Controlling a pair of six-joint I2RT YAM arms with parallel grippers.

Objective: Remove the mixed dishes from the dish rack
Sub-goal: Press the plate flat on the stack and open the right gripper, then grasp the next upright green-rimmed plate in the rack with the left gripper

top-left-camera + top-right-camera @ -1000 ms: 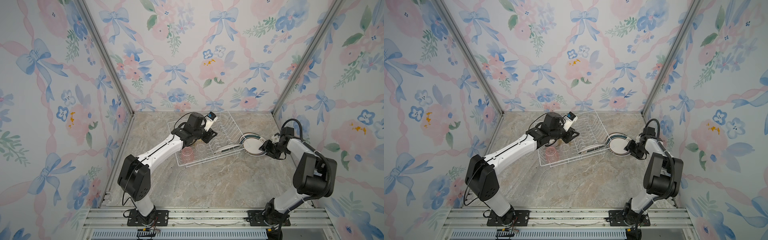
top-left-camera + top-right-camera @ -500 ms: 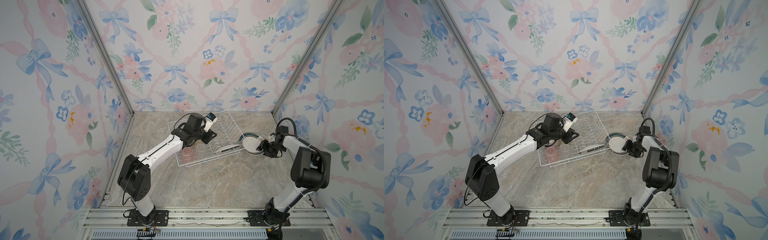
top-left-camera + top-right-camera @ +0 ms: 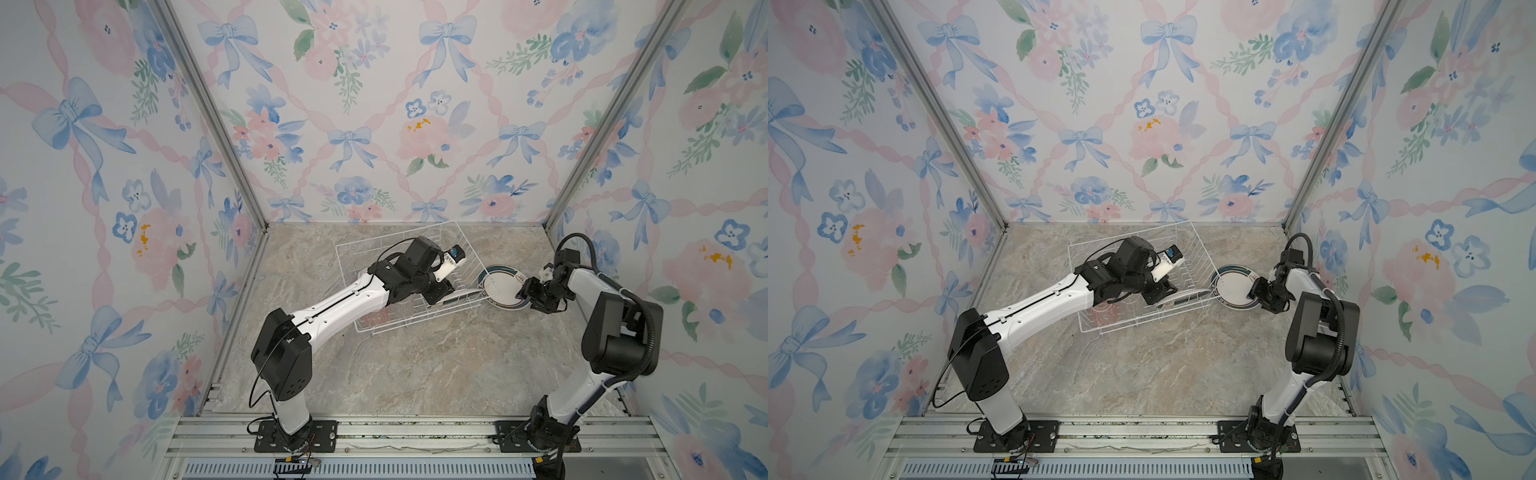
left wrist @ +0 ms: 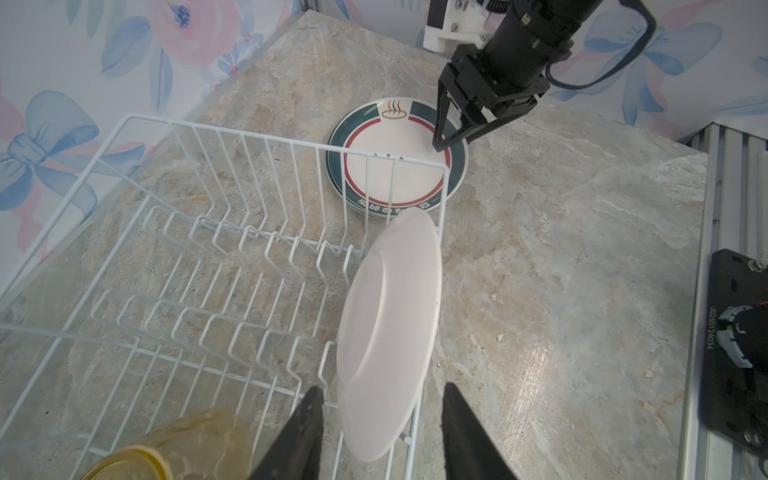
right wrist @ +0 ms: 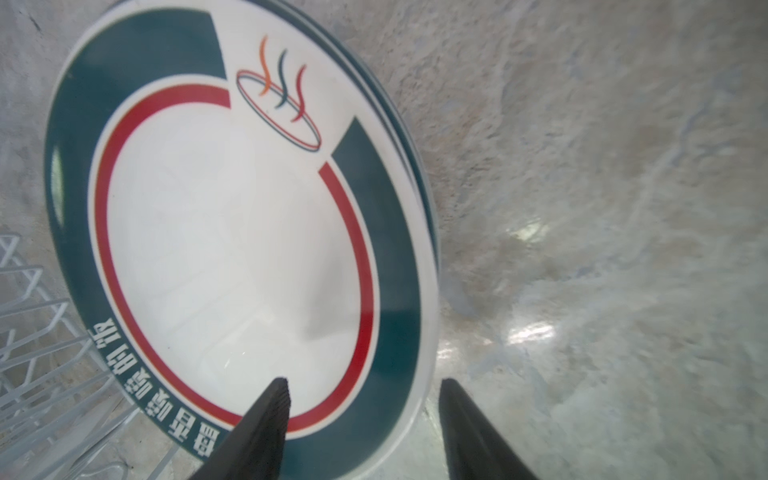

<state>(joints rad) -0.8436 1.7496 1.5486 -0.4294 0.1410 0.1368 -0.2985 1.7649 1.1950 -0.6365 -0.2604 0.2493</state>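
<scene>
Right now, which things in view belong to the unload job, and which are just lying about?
Job:
dish rack
plate standing in the rack
yellow tumbler and pink tumbler, in the rack
plate stack on the table beside the rack
left gripper, right gripper

Not the job:
marble tabletop
floral walls
front rail

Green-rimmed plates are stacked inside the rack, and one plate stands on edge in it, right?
No: the green-rimmed plates lie stacked on the table outside the rack, per the left wrist view. One plate does stand on edge in it.
</scene>
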